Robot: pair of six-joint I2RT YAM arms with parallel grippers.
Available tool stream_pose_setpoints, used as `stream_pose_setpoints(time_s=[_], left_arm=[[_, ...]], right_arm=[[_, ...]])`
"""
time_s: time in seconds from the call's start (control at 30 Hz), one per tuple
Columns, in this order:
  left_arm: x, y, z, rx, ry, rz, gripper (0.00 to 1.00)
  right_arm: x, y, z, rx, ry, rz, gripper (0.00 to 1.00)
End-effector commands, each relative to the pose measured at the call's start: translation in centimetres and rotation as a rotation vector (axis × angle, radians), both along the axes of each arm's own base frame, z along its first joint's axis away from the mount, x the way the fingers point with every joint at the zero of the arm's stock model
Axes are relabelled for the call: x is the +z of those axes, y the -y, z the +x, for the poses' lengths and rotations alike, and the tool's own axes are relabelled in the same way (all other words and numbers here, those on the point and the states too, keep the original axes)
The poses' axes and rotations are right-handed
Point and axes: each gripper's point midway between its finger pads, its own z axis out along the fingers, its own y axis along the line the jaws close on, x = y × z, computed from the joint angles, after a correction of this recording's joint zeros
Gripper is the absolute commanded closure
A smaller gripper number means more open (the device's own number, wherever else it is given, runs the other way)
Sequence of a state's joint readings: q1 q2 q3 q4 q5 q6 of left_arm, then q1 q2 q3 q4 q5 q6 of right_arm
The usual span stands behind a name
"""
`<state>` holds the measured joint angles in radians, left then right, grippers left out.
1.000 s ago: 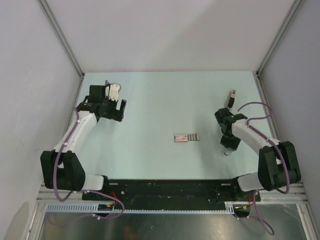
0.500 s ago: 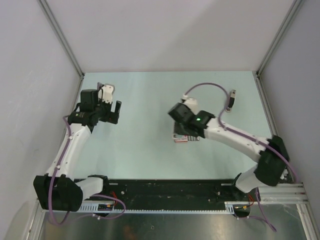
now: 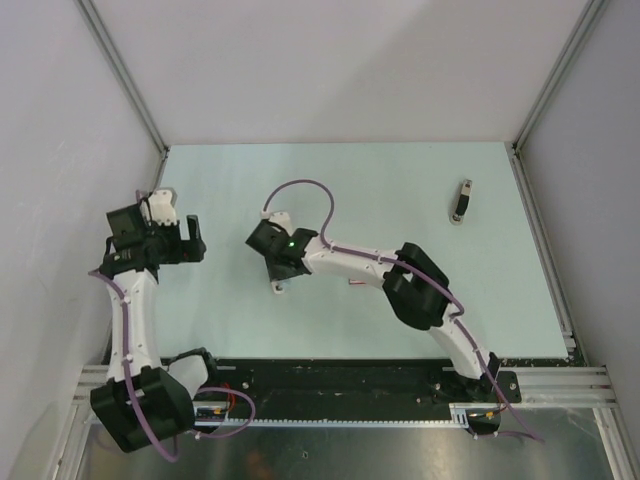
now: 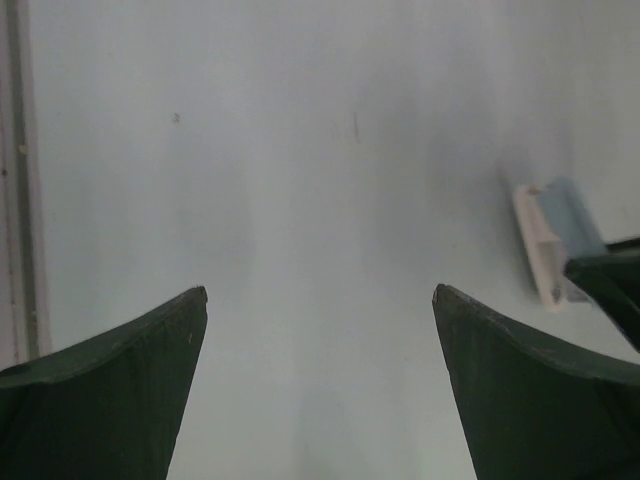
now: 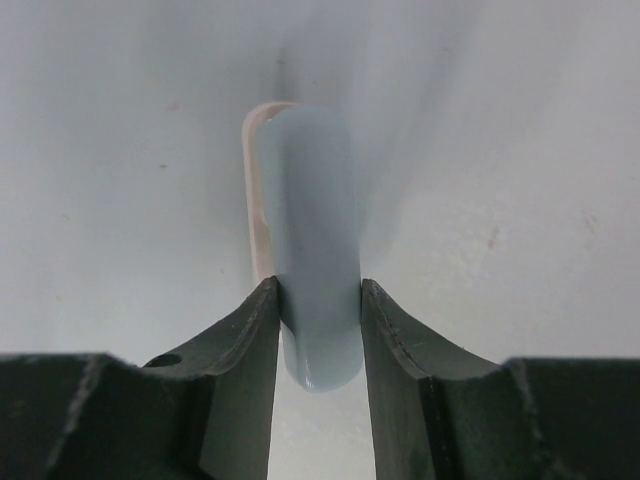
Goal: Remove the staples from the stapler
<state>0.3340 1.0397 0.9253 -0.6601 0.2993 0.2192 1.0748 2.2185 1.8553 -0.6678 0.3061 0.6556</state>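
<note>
The stapler (image 5: 310, 250) is light blue on top with a white base. It is held just over the pale green table and points away from the right wrist camera. My right gripper (image 5: 318, 300) is shut on its near end, with one finger on each side. In the top view this gripper (image 3: 277, 278) is reached far across to the left-centre of the table. My left gripper (image 3: 190, 240) is open and empty, high over bare table left of the stapler. The stapler also shows at the right edge of the left wrist view (image 4: 548, 240). Only a small red-and-white edge of the staples shows; my right arm covers the rest.
A small dark and silvery object (image 3: 461, 200) lies at the far right of the table. My right arm (image 3: 360, 262) stretches across the middle of the table. Grey walls and metal rails (image 3: 140, 110) close in the table on three sides.
My right arm has swung from the table's middle to the left-centre and is now shut on the stapler. My left gripper has drawn back to the left.
</note>
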Motion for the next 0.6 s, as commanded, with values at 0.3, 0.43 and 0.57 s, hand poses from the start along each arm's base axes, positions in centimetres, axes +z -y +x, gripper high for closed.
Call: stream_pose_setpoints(time_s=[0.3,0.43,0.57], left_arm=[[1.1,3.6,-2.9,-0.179,0.096,-0.161,0.0],[0.8,3.7,-3.2,-0.192,0.085,-0.158,0.0],[1.0,3.6,-3.2,-0.194,0.089,-0.148,0.0]], right_arm=[[-0.5,-5.0,-0.2,0.096,-0.034,0.047,0.66],[-0.5,-5.2,-0.6,0.108,-0.055,0.07,0.56],[-0.1,-5.9,-1.3,0.122,-0.054,0.1,0.55]])
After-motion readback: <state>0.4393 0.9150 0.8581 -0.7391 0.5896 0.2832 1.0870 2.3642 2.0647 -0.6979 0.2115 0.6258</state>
